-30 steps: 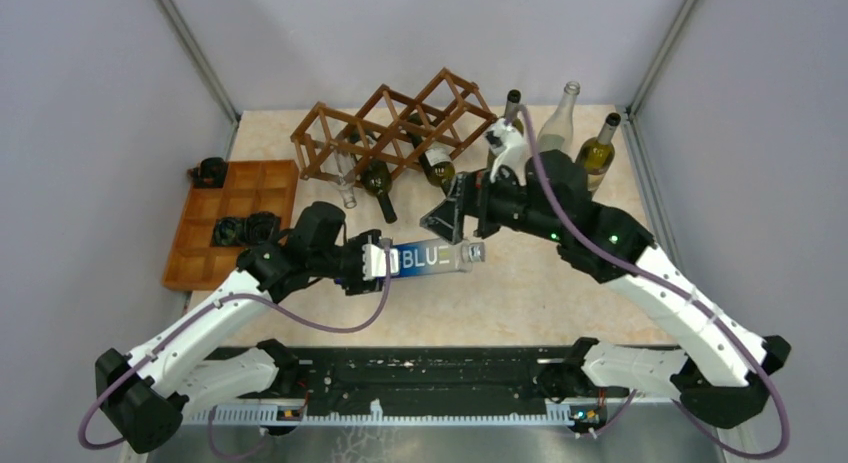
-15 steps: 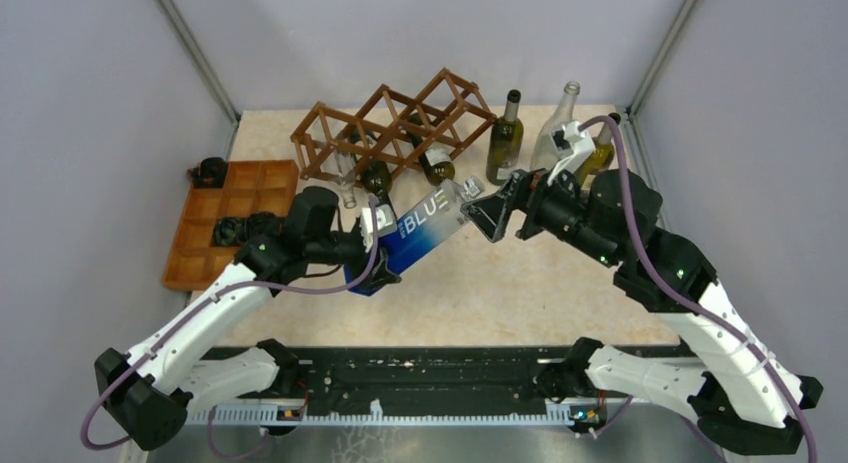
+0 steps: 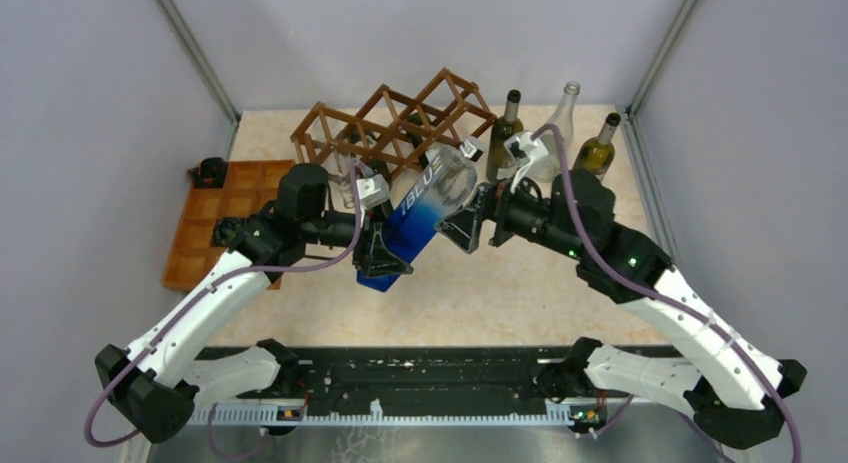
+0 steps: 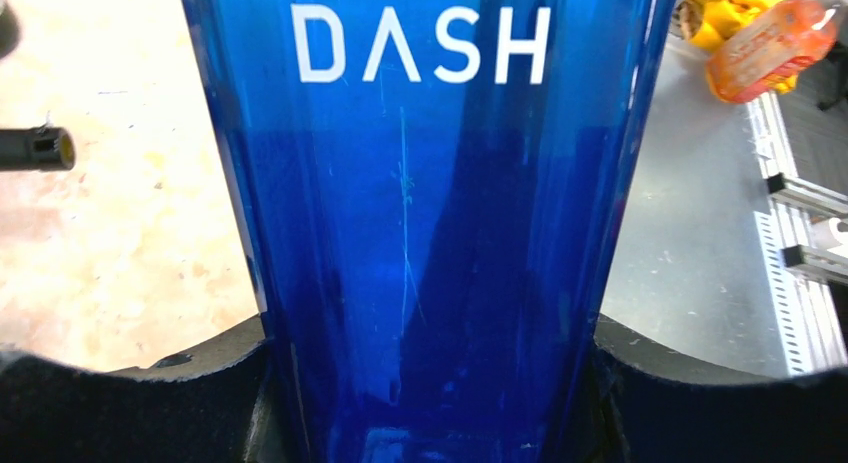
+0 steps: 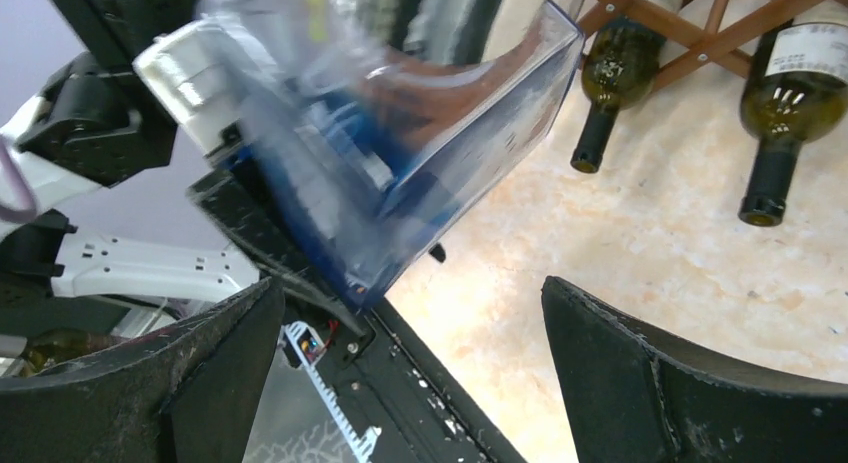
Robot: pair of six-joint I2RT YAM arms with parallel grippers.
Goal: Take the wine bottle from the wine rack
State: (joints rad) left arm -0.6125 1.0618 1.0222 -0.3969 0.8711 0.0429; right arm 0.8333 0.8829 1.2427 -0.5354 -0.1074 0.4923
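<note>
Left claw point(image 3: 388, 248) is clamped on the blue bottle point(image 3: 425, 198), gripping near its base. On the left wrist cam both fingers point(image 4: 130, 408) press against the glass sides, with the "DASH" lettering above the grip. The bottle is off the wine rack point(image 3: 400, 123), up in the air in front of it. It is tilted, upper end toward the rack and base toward me. From the top view its upper end overlaps the rack's front sticks; can't tell if they touch. Right claw point(image 3: 467, 221) is wide open and holding nothing, just beside the bottle's right side. On its own cam the bottle is blurred and sits ahead of the fingers point(image 5: 690, 383), not between them. Two dark green bottles point(image 5: 612, 78) lie in the rack's cells, necks poking out over the table point(image 3: 520, 283), and a clear bottle point(image 3: 346, 183) sits at the rack's left end. Three standing bottles point(image 3: 505, 128) are upright just right of the rack. Brown tray point(image 3: 200, 253) is at far left, partly under my left arm.
</note>
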